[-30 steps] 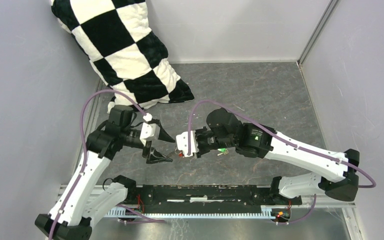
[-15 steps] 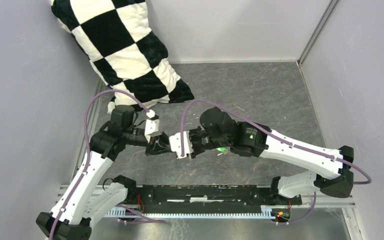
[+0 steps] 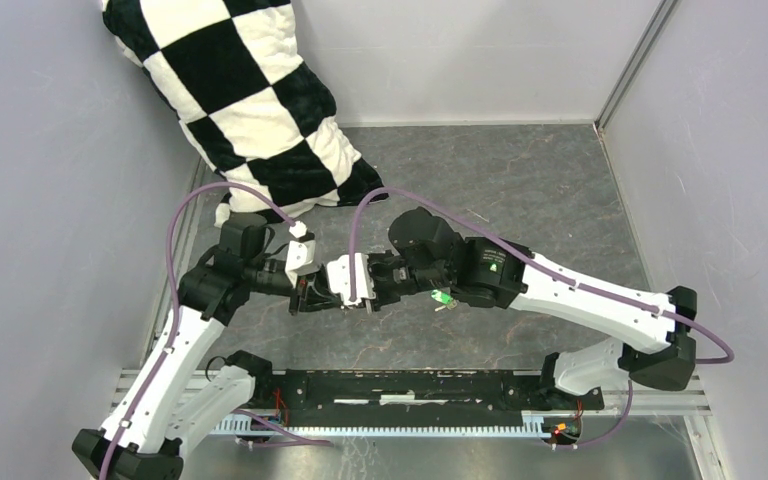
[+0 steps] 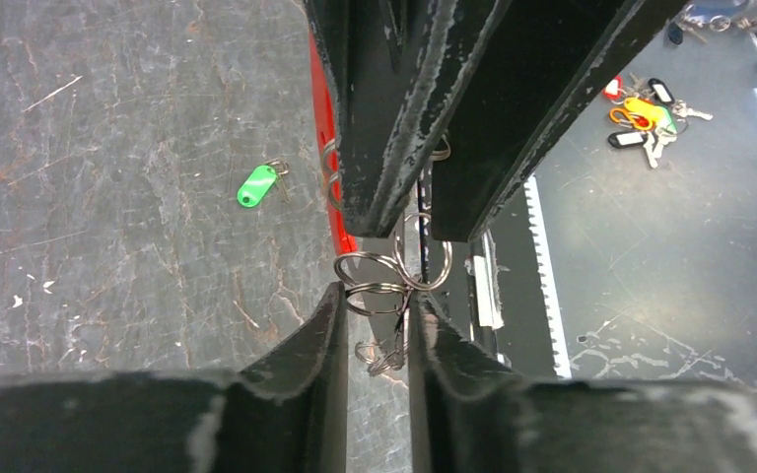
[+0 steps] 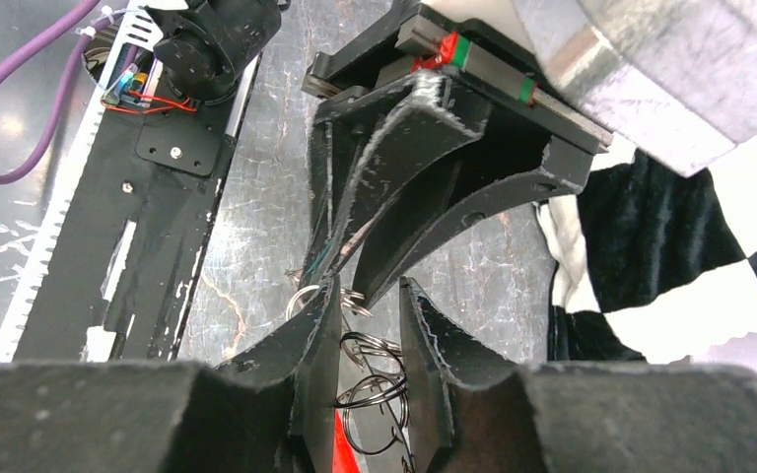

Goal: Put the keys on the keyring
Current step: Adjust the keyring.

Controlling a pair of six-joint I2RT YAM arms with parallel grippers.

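Grey table [image 4: 108, 148]: green key [image 4: 256, 185] loose (keyring [image 4: 391, 279] held).

The right gripper [image 5: 370, 296] clamps the keyring [image 5: 370, 379], its silver loops bunched between dark fingers [image 5: 310, 345], a sliver of red tag [image 5: 340, 451] below. Opposite, the left gripper [image 5: 353, 288] pinches the top loop. Grey table [image 5: 256, 236] beneath, checked pillow [image 5: 651, 246] back left, black rail [image 5: 108, 217] in front

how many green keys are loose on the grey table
1. The green key lies flat on the table, left of the keyring in the left wrist view and apart from it. More could be hidden under the right arm.
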